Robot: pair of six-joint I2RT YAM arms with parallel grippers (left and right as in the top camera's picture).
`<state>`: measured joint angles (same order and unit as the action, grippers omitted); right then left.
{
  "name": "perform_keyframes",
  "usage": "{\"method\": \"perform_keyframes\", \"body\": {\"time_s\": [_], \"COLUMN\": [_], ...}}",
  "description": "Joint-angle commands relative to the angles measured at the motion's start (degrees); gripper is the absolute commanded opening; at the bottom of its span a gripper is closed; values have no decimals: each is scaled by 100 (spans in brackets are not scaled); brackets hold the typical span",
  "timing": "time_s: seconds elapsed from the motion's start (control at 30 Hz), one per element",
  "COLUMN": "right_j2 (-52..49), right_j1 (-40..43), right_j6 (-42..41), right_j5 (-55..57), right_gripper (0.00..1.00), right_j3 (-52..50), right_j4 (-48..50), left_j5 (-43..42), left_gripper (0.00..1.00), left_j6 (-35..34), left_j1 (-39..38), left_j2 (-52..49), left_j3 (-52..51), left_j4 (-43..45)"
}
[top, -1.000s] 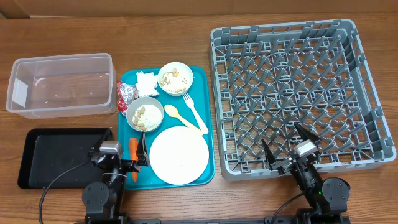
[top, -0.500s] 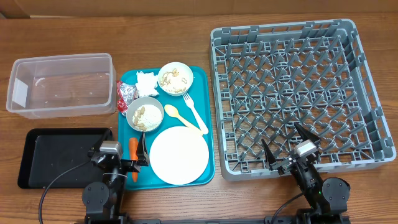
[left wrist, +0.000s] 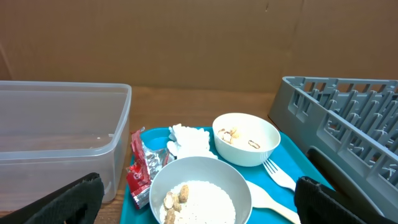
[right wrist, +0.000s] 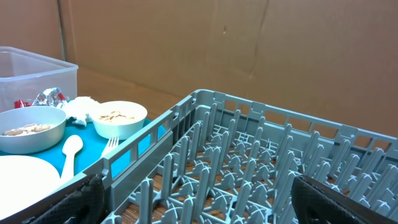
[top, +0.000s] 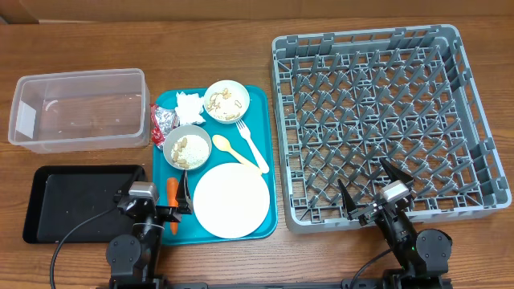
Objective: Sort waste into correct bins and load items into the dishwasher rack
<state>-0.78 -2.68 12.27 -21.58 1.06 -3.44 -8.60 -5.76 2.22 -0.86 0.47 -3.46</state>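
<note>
I see the dishwasher rack (top: 385, 120) on the right, the teal tray (top: 259, 108) at centre, and the clear tub (top: 78, 108) and black tray (top: 80, 201) to its left. The plate (top: 232, 200), two bowls (top: 227, 101) (top: 188, 148) holding crumbs, spoon (top: 229, 147), fork (top: 250, 140), napkin (top: 189, 105), wrapper (top: 164, 120) and carrot (top: 172, 193) lie on the teal tray. My left gripper (top: 154, 210) and right gripper (top: 365, 183) gape wide, holding nothing.

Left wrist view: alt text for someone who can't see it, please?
Two pale bowls of food scraps sit on a teal tray beside a crumpled napkin and foil wrapper, clear tub at left, grey dishwasher rack at right. The open left tool frames the bottom corners with dark fingers.
</note>
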Motion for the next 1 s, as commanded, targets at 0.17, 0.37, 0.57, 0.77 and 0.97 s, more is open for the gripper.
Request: {"method": "perform_keyframes", "body": {"time_s": [0.17,0.37,0.57,0.77,0.97], "right_j2": [61,61,-52,-1569,-3718], "right_j1": [-22,-22,-22,-22,-22], "right_j6": [-39,-330,-2247,-2280,-2271], "right_j5": [48,-459,208,249,205], "right_gripper": [100,100,100,100,100], "right_j3": [-61,24,1078,3088,5449], "right_j4": [39,258,-1062,-2787,-4540], "left_j5": [-22,-22,-22,-24,-22], "left_gripper": [100,100,100,100,100], "left_j6": [22,22,22,22,22], "left_j1": [-33,-33,-33,-33,-33], "left_j2": [50,50,50,50,50], "left_j3": [-17,-20,-17,-20,-17], "left_j4": [-13,-13,-13,-13,-13]}}
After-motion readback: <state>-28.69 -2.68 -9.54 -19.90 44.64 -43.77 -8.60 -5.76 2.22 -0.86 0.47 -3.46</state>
